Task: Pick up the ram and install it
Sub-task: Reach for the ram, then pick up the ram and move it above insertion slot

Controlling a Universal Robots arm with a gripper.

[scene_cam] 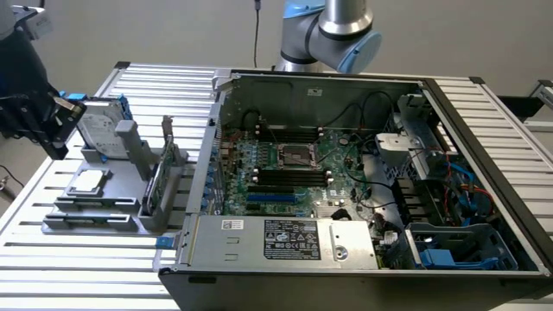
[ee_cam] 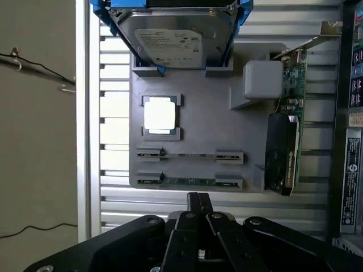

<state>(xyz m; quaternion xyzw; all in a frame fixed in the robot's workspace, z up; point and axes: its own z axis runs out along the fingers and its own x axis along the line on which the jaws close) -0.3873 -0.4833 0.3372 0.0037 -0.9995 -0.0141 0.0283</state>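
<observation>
Nearest the lens, the gripper (ee_cam: 198, 196) is seen with jaws pressed together, empty, near the ram (ee_cam: 190, 182) seated in the gray tray (ee_cam: 198, 113); if left unopened, the ram could be struck, not straddled.

The gripper (ee_cam: 198, 199) is cropped by the wrist view's frame, its body running out of the picture, and so is the hard drive (ee_cam: 170, 39). The ram (ee_cam: 190, 182) lies edge-on in the grey holder (ee_cam: 198, 113), its chips too small to make out. In the exterior view, the arm (scene_cam: 333, 29) leaves the frame at twelve o'clock, and the computer case (scene_cam: 346, 291) is cut off from six round to four o'clock.
</observation>
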